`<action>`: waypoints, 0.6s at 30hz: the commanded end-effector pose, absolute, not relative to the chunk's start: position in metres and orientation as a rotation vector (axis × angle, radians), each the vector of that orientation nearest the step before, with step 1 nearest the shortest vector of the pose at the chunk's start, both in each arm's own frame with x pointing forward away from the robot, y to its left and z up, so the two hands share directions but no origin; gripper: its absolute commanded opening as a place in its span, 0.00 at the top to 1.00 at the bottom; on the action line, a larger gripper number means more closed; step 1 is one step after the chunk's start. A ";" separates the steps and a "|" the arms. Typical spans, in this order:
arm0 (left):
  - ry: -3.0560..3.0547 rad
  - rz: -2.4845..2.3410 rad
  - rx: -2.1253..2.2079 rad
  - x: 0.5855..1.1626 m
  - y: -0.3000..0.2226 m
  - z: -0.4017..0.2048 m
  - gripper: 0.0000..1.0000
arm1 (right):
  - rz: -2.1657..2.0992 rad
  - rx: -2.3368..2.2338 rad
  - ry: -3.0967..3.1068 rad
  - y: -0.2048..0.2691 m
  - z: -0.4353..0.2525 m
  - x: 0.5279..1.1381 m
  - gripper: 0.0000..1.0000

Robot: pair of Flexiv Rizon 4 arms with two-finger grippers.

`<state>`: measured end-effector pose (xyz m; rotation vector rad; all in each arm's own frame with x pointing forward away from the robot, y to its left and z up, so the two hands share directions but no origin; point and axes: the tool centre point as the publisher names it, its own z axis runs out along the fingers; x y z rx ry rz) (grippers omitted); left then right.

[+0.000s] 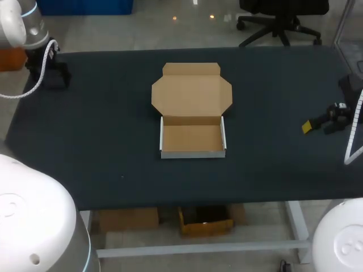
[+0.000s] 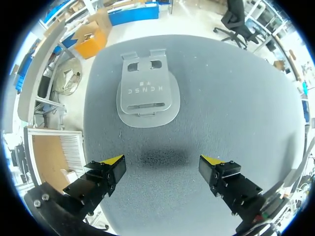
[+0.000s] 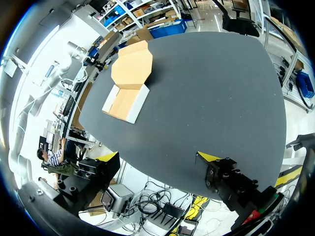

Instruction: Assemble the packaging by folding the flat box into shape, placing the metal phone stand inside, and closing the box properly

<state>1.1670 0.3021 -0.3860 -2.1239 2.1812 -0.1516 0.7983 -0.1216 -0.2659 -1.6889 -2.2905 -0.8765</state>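
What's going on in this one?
Nothing is being held right now. The box sits mid-table, folded into shape, with its lid open and nothing inside. The left hand hangs open above the table, with the metal phone stand lying flat just ahead of it. The right hand is open too, near the right edge.

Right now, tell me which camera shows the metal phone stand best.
The left wrist view. The phone stand lies flat on the table, whole outline and slots visible, just ahead of the open left end effector. In the head view and the right wrist view I cannot make it out.
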 end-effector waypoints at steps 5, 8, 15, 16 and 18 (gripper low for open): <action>2.174 -0.151 -2.136 1.175 0.307 -0.386 0.00 | -0.875 -1.685 -2.288 -0.122 -0.264 0.798 0.00; 2.167 -0.154 -2.138 1.176 0.309 -0.386 0.00 | -0.875 -1.685 -2.288 -0.122 -0.264 0.798 0.00; 2.155 -0.148 -2.143 1.178 0.310 -0.385 0.00 | -0.875 -1.685 -2.288 -0.122 -0.264 0.798 0.00; 2.155 -0.148 -2.143 1.178 0.310 -0.385 0.00 | -0.875 -1.685 -2.288 -0.122 -0.264 0.798 0.00; 2.155 -0.148 -2.143 1.178 0.310 -0.385 0.00 | -0.875 -1.685 -2.288 -0.122 -0.264 0.798 0.00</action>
